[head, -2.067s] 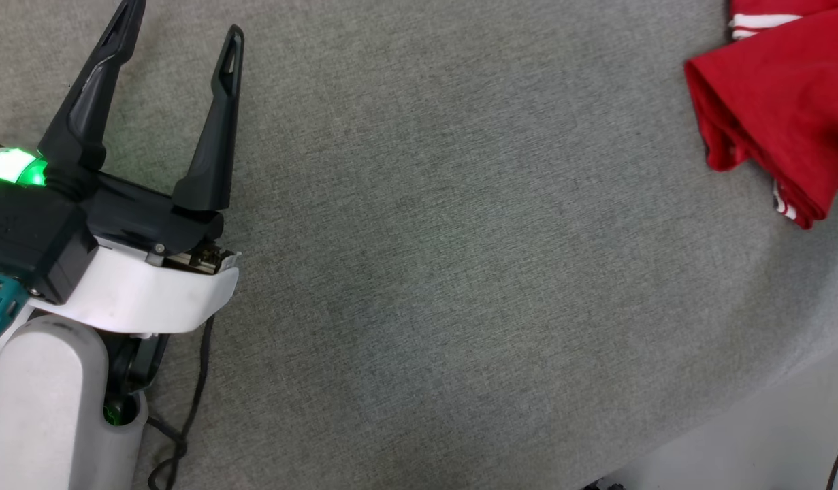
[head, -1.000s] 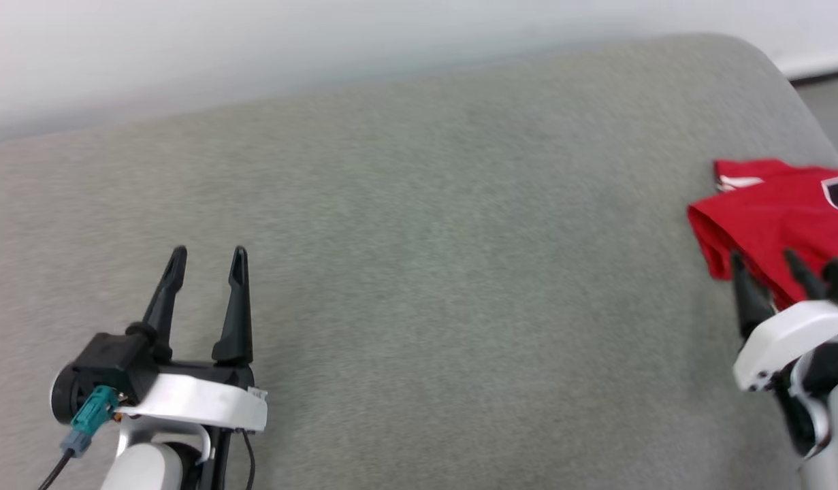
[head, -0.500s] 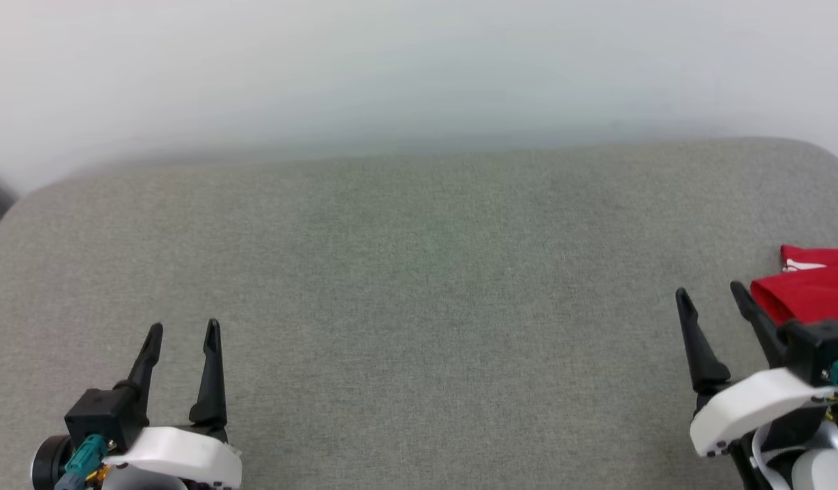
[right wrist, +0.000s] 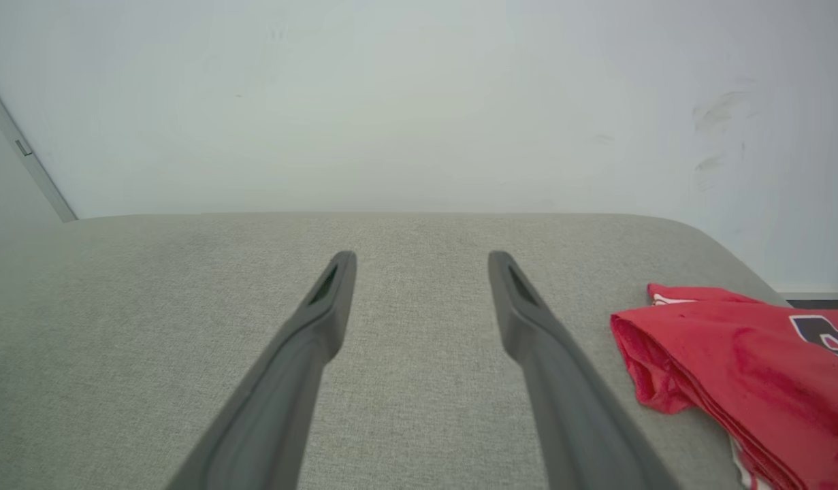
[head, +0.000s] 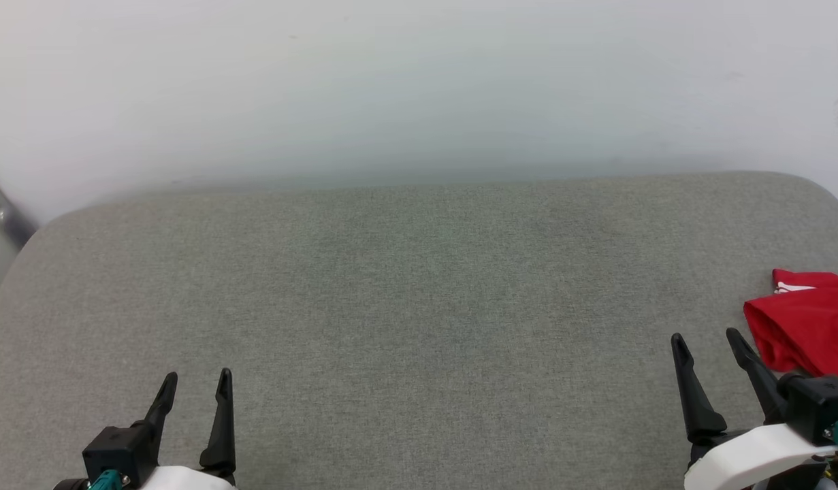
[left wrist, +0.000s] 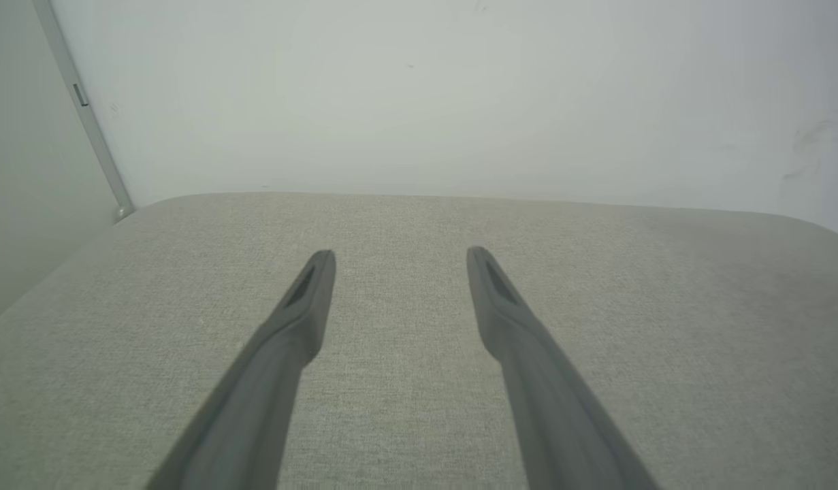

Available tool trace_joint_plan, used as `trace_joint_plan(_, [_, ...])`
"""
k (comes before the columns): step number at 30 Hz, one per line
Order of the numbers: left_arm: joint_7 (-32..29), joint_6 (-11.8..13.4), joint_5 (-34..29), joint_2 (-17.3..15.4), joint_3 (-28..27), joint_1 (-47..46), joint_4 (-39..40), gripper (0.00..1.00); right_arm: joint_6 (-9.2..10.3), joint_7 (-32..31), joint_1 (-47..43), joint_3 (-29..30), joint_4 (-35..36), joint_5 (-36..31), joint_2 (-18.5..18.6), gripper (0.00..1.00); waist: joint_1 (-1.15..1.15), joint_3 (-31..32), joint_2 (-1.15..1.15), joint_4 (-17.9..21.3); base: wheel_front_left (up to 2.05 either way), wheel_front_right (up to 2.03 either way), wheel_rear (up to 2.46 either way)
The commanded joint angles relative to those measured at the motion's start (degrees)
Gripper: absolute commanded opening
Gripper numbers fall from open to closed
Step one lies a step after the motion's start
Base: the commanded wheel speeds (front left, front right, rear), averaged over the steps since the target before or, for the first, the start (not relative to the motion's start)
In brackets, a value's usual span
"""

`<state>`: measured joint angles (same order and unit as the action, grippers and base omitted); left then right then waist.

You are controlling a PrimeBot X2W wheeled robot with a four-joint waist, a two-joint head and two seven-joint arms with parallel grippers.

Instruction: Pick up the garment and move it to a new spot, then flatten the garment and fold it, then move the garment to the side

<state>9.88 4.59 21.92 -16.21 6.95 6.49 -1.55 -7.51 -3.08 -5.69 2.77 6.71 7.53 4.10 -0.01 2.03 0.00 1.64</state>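
Both pairs of long dark fingers stand splayed and empty: left gripper (head: 198,374) lower left, right gripper (head: 704,334) lower right, over the grey fabric-covered surface (head: 419,306). The red jersey garment (head: 807,327) with white trim lies folded at the far right edge, just beside the right gripper. Folding and setting aside look done.

grey fabric-covered surface (head: 419,306), perhaps a padded table, rounded corners, folded red garment (head: 810,327) at its right edge

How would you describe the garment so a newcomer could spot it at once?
Find the grey padded surface below the pale wall. At its right edge, beside the right pincer, lies the garment, the only bright red thing there.
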Motion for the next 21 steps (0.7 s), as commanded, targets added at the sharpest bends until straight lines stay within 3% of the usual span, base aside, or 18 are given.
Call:
trace_joint_plan(1, [-0.1,0.4,0.1,-0.2,0.0,0.3,0.3,1.0,0.05,-0.1,-0.4,-0.1,0.4,-0.2,-0.3,1.0,0.01,0.0,0.0,0.1,0.0,0.0,0.0])
trace_joint_plan(15, [-0.2,0.7,0.4,-0.5,0.7,0.2,0.4,1.0,0.05,-0.8,0.2,-0.6,1.1,-0.4,-0.6,1.0,0.01,-0.1,0.0,0.5,0.0,0.0,0.0])
trace_joint_plan(16, [-0.2,0.4,0.1,-0.2,0.5,0.2,0.3,0.0,0.0,-0.8,-0.1,-0.5,0.6,0.0,-0.5,0.0,0.01,-0.1,0.0,0.5,0.0,0.0,0.0])
trace_joint_plan(21, [-0.8,0.0,3.0,1.1,0.3,0.1,-1.2,0.0,0.0,-0.8,-0.1,-0.5,-1.3,3.5,-0.5,0.0,0.01,-0.2,0.0,0.5,0.0,0.0,0.0])
